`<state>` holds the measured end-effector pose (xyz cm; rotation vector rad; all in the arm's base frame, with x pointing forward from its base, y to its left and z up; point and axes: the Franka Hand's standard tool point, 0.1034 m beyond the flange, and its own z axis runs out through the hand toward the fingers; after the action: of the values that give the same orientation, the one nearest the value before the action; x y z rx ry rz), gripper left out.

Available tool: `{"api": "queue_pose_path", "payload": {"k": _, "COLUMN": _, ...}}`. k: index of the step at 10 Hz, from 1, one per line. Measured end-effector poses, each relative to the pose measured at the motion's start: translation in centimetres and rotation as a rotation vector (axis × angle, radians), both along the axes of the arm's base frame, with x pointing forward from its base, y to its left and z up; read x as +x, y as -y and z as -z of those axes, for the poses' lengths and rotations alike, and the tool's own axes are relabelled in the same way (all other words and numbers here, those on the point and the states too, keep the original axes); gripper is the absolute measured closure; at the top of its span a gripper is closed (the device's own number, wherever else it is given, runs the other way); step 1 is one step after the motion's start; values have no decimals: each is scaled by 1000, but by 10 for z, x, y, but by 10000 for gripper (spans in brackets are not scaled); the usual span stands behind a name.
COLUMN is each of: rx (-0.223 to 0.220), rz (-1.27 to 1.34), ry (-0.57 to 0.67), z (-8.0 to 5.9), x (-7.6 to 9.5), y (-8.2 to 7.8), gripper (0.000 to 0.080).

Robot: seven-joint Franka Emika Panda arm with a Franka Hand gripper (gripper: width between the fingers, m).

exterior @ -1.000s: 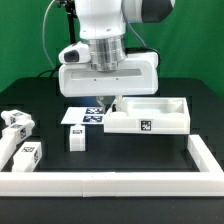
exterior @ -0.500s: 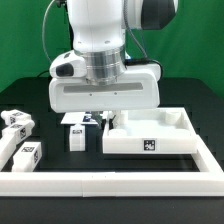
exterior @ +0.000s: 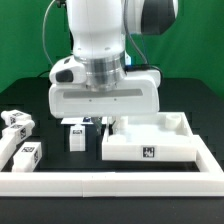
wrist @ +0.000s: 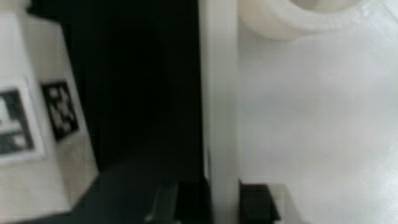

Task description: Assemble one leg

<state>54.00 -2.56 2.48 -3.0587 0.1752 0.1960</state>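
My gripper (exterior: 112,123) is shut on the left wall of the large white square panel (exterior: 150,142), which rests on the table at the exterior view's right. In the wrist view the two dark fingers (wrist: 178,200) straddle the panel's thin edge (wrist: 217,120), and my gripper (wrist: 219,196) sits over it. A round corner hole (wrist: 302,15) of the panel shows there. One leg (exterior: 75,137), a small white post with a tag, stands just left of the panel. Other legs (exterior: 26,152) lie at the far left.
A low white wall (exterior: 100,184) runs along the front and up the right side. The marker board (exterior: 72,122) peeks out behind the standing leg, mostly hidden by my hand. A white tagged surface (wrist: 27,110) shows beside the panel in the wrist view.
My gripper has moved toward the front and slightly left, and the panel has moved with it, closer to the front wall. The legs have not moved.
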Motion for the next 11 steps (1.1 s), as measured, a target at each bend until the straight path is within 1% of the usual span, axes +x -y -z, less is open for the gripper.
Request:
{"api": "queue_pose_path", "payload": {"k": 1, "rx": -4, "rz": -2, "ry": 10, "z": 5, "x": 12, "y": 3, "gripper": 745}}
{"api": "queue_pose_path", "payload": {"k": 2, "rx": -5, "rz": -1, "ry": 16, "z": 8, "x": 20, "y": 5, "gripper": 745}}
{"api": "queue_pose_path", "payload": {"k": 3, "rx": -4, "rz": -1, "ry": 16, "z": 8, "x": 28, "y": 0, "gripper": 745}}
{"api": "queue_pose_path", "payload": {"k": 5, "rx": -26, "rz": -52, "ry": 42, "z": 3, "x": 47, "y": -5, "gripper": 745}}
{"api": "queue_pose_path", "payload": {"k": 6, "rx": -26, "rz": -59, "ry": 38, "z": 3, "x": 47, "y": -5, "gripper": 745}}
{"api": "queue_pose_path", "payload": {"k": 8, "rx": -34, "rz": -81, "ry": 44, "z": 11, "x": 48, "y": -4, "gripper": 745}}
{"api": "queue_pose_path", "payload": {"k": 11, "rx": -34, "rz": -78, "ry": 40, "z": 11, "x": 48, "y": -4, "gripper": 745}}
